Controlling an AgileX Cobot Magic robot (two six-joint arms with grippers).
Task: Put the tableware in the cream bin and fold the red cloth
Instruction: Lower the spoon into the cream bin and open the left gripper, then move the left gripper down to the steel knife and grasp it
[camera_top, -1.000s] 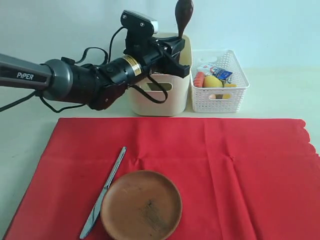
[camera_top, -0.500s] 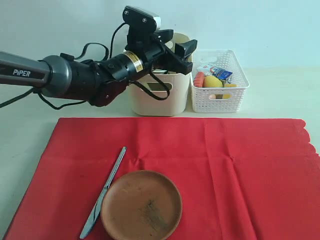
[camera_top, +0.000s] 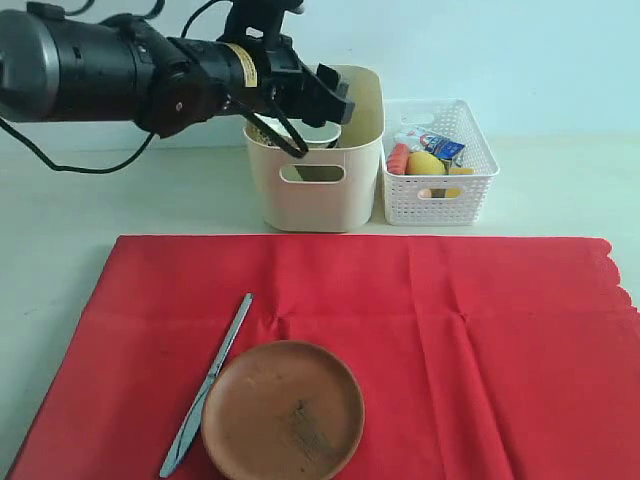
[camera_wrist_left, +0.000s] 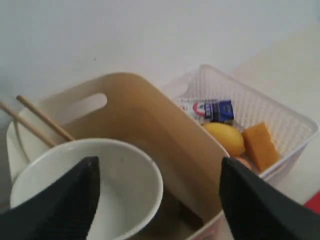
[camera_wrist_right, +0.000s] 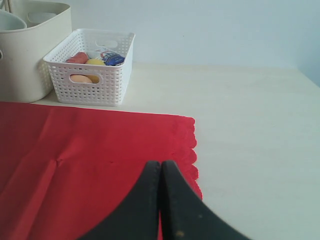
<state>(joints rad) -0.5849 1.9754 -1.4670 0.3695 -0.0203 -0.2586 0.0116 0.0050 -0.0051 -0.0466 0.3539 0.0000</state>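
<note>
While the left pincer (camera_wrist_left: 158, 161) gapes wide and empty, the bowl (camera_wrist_left: 107, 187) lies below it in the cream bin (camera_wrist_left: 145, 112).

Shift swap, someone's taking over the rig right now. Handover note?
Left gripper: open, empty, above the tall cream plastic bin.
Right gripper: shut, empty, over the large red cloth.
Done: white ceramic bowl and wooden chopsticks are in the bin.
To do: round brown plate and silver knife, both on the cloth; then fold it, it lies flat.
</note>
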